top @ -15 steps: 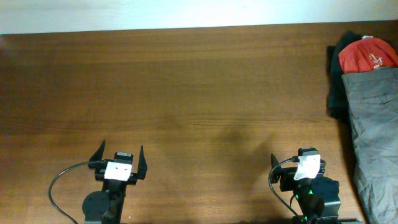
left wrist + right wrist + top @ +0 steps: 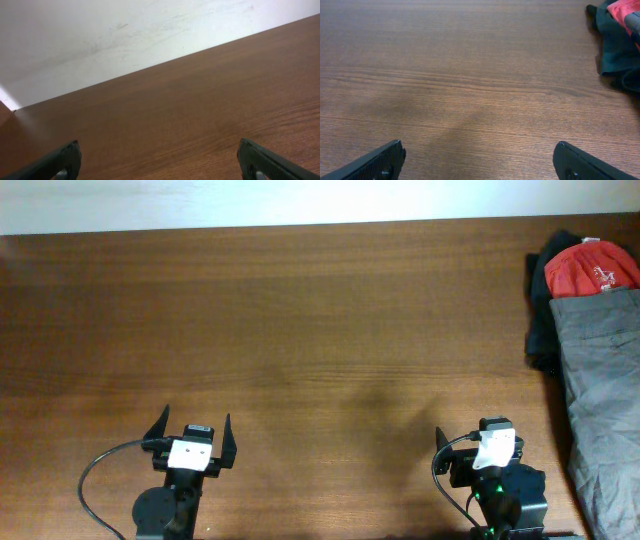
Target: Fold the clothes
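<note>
At front, left gripper (image 2: 196, 419), right gripper (image 2: 479, 438), gaping

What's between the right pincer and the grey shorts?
Nothing: only bare wooden table separates the right pincer from the grey shorts, seen in the overhead view.

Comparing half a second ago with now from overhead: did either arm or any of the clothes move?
Nothing visibly changed. The left end effector and right end effector are parked open at the near edge as before, holding nothing. The grey shorts lie untouched at the table's right edge, with the red garment and dark garment in the same places.
</note>
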`<state>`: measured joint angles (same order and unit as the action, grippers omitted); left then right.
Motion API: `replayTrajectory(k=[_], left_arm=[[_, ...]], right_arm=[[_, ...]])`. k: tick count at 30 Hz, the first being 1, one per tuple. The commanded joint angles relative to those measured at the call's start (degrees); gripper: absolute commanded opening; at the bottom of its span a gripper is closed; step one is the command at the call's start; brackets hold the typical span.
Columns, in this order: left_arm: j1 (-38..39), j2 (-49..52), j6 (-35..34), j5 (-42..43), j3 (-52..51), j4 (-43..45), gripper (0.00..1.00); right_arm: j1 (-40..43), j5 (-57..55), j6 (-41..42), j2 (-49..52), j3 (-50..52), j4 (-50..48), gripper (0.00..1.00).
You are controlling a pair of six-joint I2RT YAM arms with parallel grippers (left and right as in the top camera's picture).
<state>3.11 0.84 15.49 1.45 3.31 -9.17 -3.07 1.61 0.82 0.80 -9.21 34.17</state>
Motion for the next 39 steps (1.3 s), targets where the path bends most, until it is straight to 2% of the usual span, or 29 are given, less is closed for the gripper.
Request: replayTrajectory(k=[1, 39], left_arm=[[-0.28, -0.44, 0.68, -0.39, -0.79, 0.22, 0.99], [-0.28, -0.44, 0.68, -0.39, -0.79, 0.22, 0.99]], right_arm=[[0.48, 0.33, -0.39, -0.59, 0.37, -0.13, 0.99], [0.48, -1.81, -0.42, -0.59, 0.37, -0.76, 0.99]])
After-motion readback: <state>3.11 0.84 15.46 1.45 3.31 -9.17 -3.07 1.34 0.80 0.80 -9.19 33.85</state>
